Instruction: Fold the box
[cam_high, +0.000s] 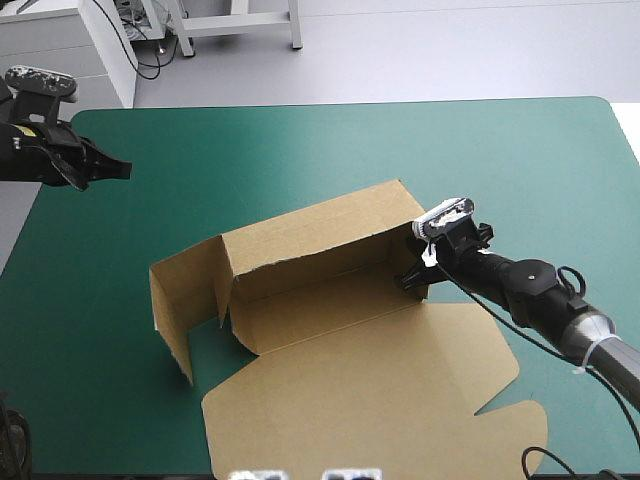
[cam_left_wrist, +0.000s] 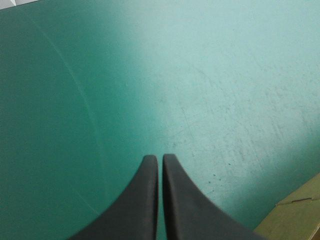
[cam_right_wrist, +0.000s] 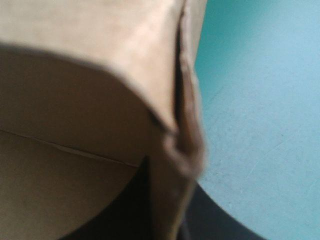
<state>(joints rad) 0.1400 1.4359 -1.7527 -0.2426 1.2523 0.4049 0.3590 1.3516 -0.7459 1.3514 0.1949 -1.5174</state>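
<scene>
so the box (cam_high: 330, 300) sits a bit right of centre in the high view, brown board on the teal-green worktop (cam_high: 300, 150), and it's half built: back wall (cam_high: 320, 235) standing, left end wall (cam_high: 185, 300) up but swung outward, and the big lid (cam_high: 370, 400) lying flat toward the bottom of the frame. The right hand (cam_high: 416, 272) comes in from the lower right and is clamped on the box's right end. Its wrist view shows the board edge pinched between the black fingers, which are all but closed on it. My guess is it grips there to stand that end up square against the back wall so it can be tucked, since that corner looks unfinished. The left hand (cam_high: 100, 170) hangs at the upper left of the frame, closed on nothing, fingers meeting in a point, well apart from the box. Only a corner of the board peeks in beside it in its own view. It's probably parked there to keep out of the way, though I'd say the loose left wall needs it next
</scene>
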